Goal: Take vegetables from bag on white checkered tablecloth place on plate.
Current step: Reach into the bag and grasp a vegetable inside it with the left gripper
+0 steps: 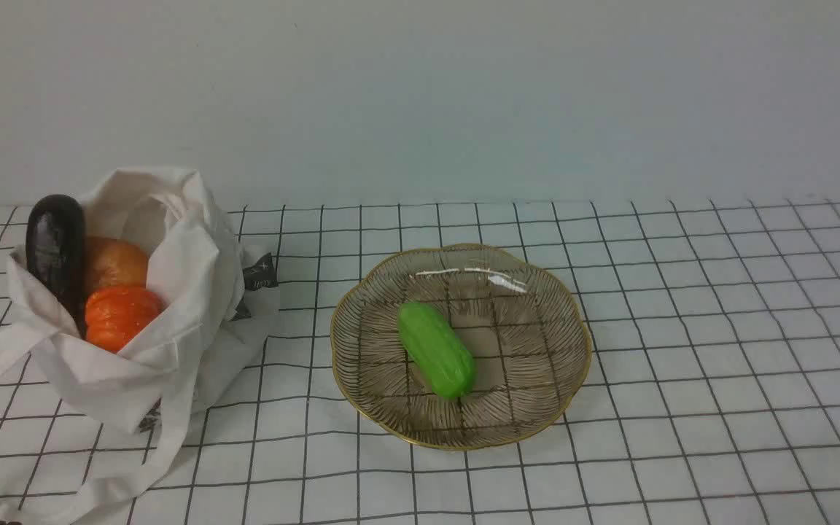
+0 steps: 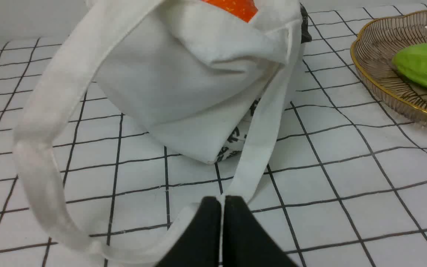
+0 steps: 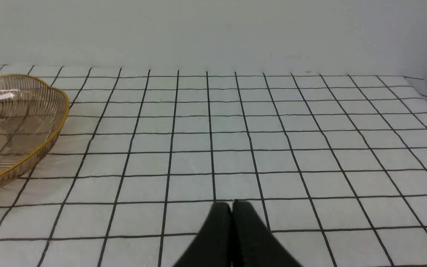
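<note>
The white checkered tablecloth filled the whole lower part of the front view, running back to a plain pale wall. On the robot's left side of it sat the bag, slumped open, with its long handles trailing forward over the cloth. Near the middle of the cloth, well apart from the bag, lay the plate.

The eggplant stood nearly upright in the bag's mouth at its left edge, its rounded end rising above the fabric. The cucumber lay on the plate, close to the centre, set at a slant. The orange pepper rested in the bag just beside the eggplant, and the tan-brown lump sat behind it, touching it. A small dark label tag stuck out from the bag's side facing the plate.

Neither tool showed in the front view. In the left wrist view, the left tool had its two black fingers pressed together, with a bag handle passing right at the tips; whether it pinched the strap could not be told. In the right wrist view, the right tool was likewise fully closed, holding nothing, above bare cloth beside the plate.
</note>
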`<state>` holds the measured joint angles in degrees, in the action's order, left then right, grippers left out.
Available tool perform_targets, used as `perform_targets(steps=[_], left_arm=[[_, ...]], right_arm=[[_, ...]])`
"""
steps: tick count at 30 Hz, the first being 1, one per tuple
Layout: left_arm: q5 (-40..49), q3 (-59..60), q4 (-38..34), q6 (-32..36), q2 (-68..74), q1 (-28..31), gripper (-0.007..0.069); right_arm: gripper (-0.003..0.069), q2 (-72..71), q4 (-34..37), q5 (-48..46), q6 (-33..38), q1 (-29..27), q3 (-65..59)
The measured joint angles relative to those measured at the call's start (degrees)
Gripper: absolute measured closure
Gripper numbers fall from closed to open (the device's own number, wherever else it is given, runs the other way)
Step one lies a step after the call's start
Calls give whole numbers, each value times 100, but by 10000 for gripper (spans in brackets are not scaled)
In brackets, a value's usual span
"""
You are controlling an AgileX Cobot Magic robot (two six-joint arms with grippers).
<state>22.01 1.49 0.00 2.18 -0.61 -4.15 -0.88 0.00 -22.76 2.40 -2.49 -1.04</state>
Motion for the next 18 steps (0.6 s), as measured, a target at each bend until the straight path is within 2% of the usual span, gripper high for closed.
perform_targets(steps=[18], left_arm=[[-52, 0, 79, -1, 0, 0, 632]], right_arm=[[673, 0, 0, 0, 0, 0, 0]])
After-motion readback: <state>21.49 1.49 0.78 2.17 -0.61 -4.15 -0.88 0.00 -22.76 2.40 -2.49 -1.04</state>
